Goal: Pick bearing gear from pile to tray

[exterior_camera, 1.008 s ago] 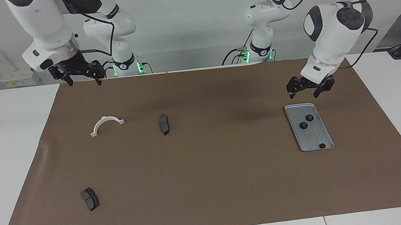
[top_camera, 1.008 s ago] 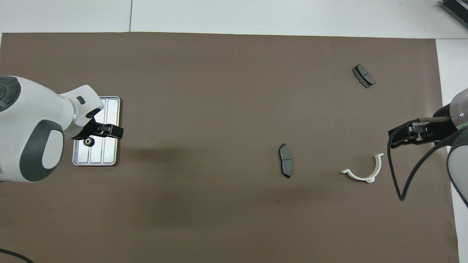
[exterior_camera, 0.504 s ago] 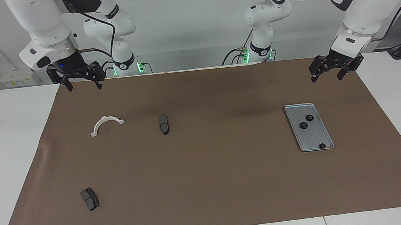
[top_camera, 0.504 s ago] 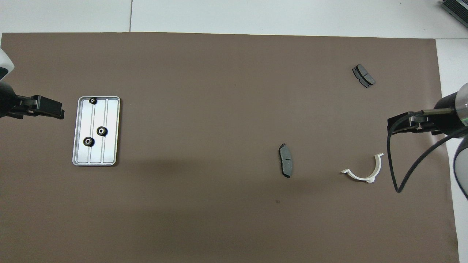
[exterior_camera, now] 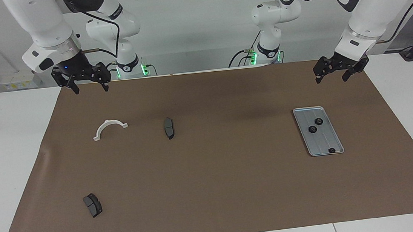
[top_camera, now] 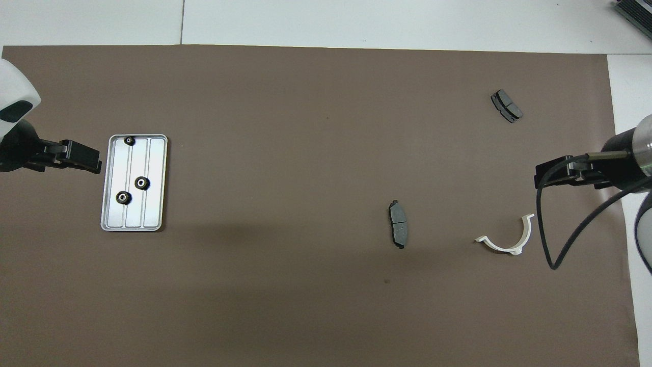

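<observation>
While both arms hang raised over the tabletop (exterior_camera: 13,157), its brown mat (exterior_camera: 221,190) carries everything else. With the tray (exterior_camera: 326,144) as landmark: the left gripper (exterior_camera: 339,71) is in the air over the mat about as far from the robots as the tray, jaws wide and holding nothing. The right gripper (exterior_camera: 85,81), equally wide and empty, hangs well apart from the tray, over the mat's edge at the right arm's end. A white curved bracket (exterior_camera: 109,128) and two dark brake pads (exterior_camera: 168,127) (exterior_camera: 92,205) also lie well apart from the tray, toward the right arm's end. Three bearing gears (top_camera: 142,182) (top_camera: 123,197) (top_camera: 129,140) rest inside the tray.
</observation>
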`<state>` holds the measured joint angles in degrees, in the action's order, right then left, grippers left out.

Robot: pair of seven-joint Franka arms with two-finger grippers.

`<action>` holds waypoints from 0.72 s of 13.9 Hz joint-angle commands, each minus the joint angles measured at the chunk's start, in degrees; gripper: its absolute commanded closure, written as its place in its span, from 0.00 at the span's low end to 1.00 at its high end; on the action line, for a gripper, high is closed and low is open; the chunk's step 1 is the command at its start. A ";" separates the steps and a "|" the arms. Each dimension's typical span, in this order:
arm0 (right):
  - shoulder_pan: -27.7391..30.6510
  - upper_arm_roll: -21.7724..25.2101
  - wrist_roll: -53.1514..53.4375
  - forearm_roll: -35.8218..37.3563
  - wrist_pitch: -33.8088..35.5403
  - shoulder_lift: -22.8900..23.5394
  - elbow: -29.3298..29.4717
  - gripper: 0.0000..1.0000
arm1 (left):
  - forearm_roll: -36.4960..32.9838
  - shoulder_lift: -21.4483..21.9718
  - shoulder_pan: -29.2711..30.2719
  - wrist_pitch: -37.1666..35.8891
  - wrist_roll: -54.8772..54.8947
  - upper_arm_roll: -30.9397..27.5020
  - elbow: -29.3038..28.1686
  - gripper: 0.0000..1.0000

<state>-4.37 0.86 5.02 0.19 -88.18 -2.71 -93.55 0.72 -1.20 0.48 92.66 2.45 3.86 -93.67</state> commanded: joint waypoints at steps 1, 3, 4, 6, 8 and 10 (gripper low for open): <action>0.50 0.10 -1.41 -1.06 -0.94 -0.81 -1.10 0.00 | 0.51 0.85 -1.37 -0.55 0.89 -1.75 -0.11 0.00; 0.68 0.28 -1.32 -1.06 -1.12 -0.98 -0.75 0.00 | 0.16 0.77 -0.84 -2.38 1.59 -1.49 2.17 0.00; 0.68 0.28 -1.32 -1.15 -0.42 -1.07 -0.84 0.00 | -0.11 0.59 -0.57 -4.48 3.16 -1.49 3.14 0.00; 0.59 0.28 -1.23 -1.06 -0.50 -1.07 -0.84 0.00 | 0.24 0.59 -0.66 -6.96 4.32 -1.49 5.24 0.00; 0.59 0.28 -1.32 -1.15 -0.50 -1.07 -0.84 0.00 | 0.51 0.68 -0.75 -6.97 4.23 -1.57 5.70 0.00; 0.42 0.28 -1.32 -1.06 -0.50 -1.07 -0.84 0.00 | 0.59 1.03 -0.75 -6.26 3.97 -1.84 5.00 0.00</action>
<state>-4.28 1.13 5.02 0.18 -88.30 -2.72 -93.51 0.71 -0.53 0.23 87.17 5.71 2.93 -88.75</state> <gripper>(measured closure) 0.000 0.000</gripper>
